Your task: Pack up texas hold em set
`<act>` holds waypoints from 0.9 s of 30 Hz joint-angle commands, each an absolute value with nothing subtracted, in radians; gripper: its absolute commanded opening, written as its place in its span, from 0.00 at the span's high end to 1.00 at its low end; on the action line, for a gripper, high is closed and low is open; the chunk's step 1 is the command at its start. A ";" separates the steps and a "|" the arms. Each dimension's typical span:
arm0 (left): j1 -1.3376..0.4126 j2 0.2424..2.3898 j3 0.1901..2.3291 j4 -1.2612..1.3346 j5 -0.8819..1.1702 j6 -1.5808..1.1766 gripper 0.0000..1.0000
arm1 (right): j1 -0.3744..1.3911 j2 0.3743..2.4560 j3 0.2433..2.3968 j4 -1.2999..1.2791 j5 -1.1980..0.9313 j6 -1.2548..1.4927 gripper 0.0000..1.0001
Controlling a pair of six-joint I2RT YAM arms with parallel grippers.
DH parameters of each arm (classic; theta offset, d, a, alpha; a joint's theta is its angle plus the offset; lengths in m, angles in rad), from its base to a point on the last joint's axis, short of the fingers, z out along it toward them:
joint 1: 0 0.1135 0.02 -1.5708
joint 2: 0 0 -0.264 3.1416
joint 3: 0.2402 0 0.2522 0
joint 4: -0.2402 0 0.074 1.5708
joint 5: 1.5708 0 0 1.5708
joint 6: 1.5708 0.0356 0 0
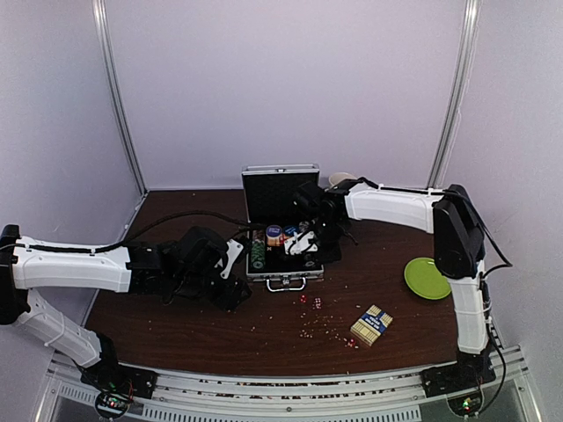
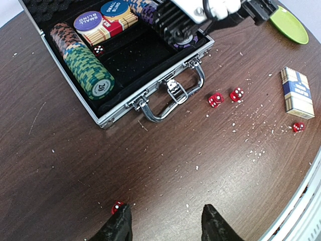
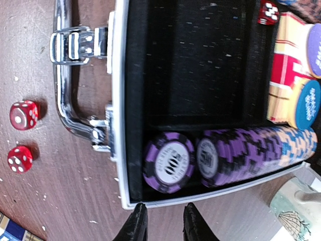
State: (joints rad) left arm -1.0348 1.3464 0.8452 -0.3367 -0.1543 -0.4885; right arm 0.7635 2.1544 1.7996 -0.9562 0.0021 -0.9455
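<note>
- Case (image 1: 281,278): silver, black-lined, lid raised, standing open at the middle of the desk (image 1: 193,334). Its metal handle (image 2: 173,103) faces my bases.
- Green chip stack (image 2: 88,70): lying on its side along the case's left wall, with a brown chip stack (image 2: 62,37) right behind it.
- Purple chip stack (image 3: 256,155): lying on its side along the case's right wall. A single purple chip (image 3: 169,161) stands just apart from its front end.
- Purple disc (image 2: 88,22) and blue disc (image 2: 114,8): both lie on a striped pack (image 2: 108,31) at the back of the case.
- Die in the case (image 2: 98,49): red, on the black lining beside the brown stack.
- Pair of dice (image 2: 215,99): red, on the desk just right of the handle.
- Die by the box (image 2: 298,127): red, on the desk just in front of the card box.
- Card box (image 2: 296,93): blue and tan, flat on the desk, well right of the case.
- Stray die (image 2: 116,207): red, just beside one of my left fingertips (image 2: 118,226).
- Left jaws: released and spread wide, low over bare desk in front of the case, nothing between them.
- Right jaws: narrowly parted and grasping nothing, the tips (image 3: 136,226) at the case's right wall by the single purple chip.
- Green plate (image 1: 427,277): on the desk's right side.
- Mug (image 3: 296,208): cream, just outside the case's right wall.
</note>
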 commanded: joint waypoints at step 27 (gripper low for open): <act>-1.034 1.339 0.848 -0.308 -0.169 -0.490 0.51 | 0.782 2.229 1.853 -0.932 0.019 -0.939 0.74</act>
